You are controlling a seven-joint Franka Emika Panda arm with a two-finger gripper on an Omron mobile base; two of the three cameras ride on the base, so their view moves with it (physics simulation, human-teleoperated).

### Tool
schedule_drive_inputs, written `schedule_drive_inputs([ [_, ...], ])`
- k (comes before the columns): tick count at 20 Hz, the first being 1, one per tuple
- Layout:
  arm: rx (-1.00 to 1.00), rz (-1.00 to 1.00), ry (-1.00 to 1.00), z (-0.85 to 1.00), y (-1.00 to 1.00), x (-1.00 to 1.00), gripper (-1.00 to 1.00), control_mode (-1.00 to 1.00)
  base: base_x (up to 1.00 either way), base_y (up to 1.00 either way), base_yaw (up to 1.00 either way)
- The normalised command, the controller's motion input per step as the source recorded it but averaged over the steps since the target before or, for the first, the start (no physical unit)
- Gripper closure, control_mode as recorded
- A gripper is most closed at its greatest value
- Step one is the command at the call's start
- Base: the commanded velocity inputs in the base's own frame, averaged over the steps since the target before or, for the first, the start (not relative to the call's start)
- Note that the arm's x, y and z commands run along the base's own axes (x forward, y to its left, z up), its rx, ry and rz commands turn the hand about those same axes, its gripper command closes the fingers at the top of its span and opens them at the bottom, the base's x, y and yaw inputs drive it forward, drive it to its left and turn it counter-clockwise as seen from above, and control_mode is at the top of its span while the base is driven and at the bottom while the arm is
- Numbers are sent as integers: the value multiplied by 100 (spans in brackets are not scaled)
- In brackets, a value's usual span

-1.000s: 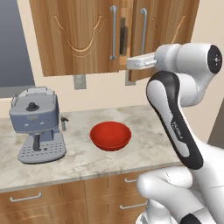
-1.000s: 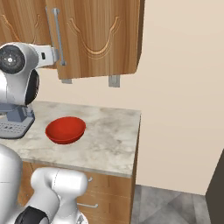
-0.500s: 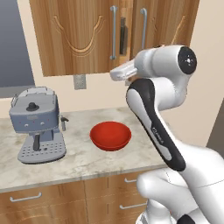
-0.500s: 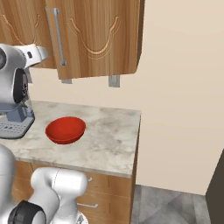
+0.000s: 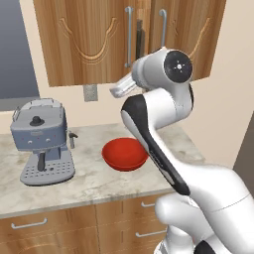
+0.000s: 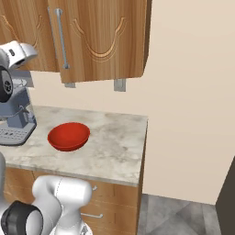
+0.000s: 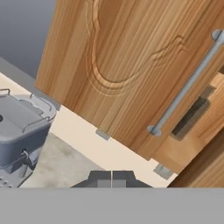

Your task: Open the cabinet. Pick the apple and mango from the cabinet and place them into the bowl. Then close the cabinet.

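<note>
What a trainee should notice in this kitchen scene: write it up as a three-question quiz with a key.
1. True or false: the red bowl already holds an apple.
2. In the left base view, what stands on the counter to the left of the bowl? A) a toaster B) a grey coffee machine C) a kettle
3. Fill in: in the hand view, the gripper faces a cabinet door with its jaws ____.

Key: 1 false, the bowl is empty; 2 B; 3 shut.
</note>
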Motion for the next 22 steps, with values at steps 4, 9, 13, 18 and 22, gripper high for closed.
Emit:
schedule_drive_inputs([
  [4, -11, -2, 0, 0, 3, 3, 100, -100, 0, 0, 0],
  [9, -12, -11, 0, 0, 0, 13, 100, -100, 0, 0, 0],
  [13, -12, -14, 0, 0, 0, 17, 100, -100, 0, 0, 0],
  [18, -12, -13, 0, 0, 0, 20, 100, -100, 0, 0, 0],
  [22, -12, -12, 0, 0, 0, 26, 100, -100, 0, 0, 0],
])
